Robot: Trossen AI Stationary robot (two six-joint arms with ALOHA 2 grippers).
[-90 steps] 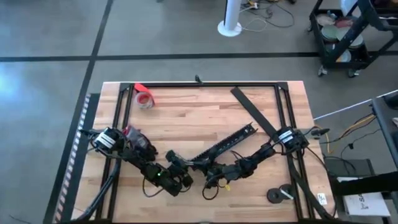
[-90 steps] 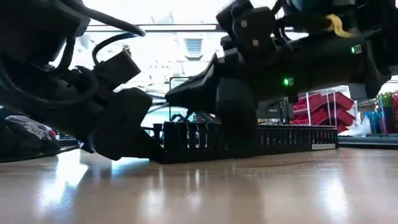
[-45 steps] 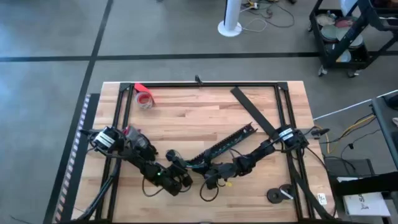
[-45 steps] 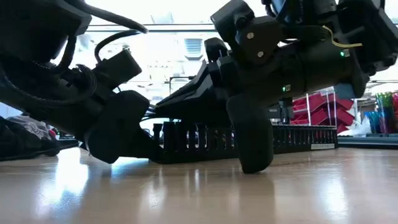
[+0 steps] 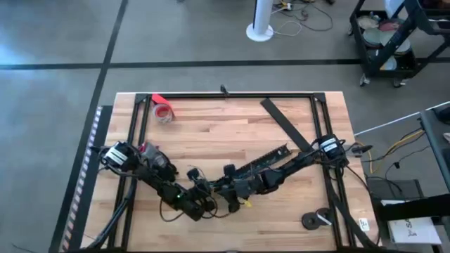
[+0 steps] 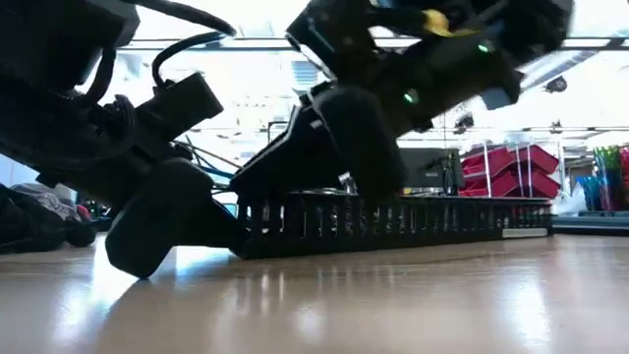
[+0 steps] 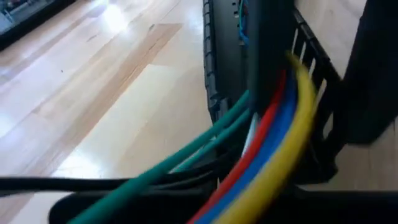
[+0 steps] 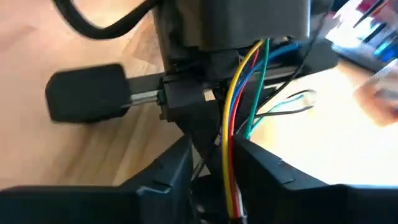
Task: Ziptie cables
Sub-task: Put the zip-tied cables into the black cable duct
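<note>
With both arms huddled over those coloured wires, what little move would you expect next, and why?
Probably a small pull apart to draw the bundle straight. The right gripper has its fingers apart around the yellow, red, blue and green cables that run up to the left gripper, beside the black slotted cable duct. No ziptie is visible around them.

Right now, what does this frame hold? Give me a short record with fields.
cables: bundle of thin yellow, red, blue and green flexible wires, running between the two tools
right tool: near the front middle of the wooden table, fingers partly open around the wires
left tool: close by, facing it, at the wires' other end
ziptie: not made out
nearby: black slotted plastic duct lying diagonally beyond the tools; red tape roll at the far left corner
</note>
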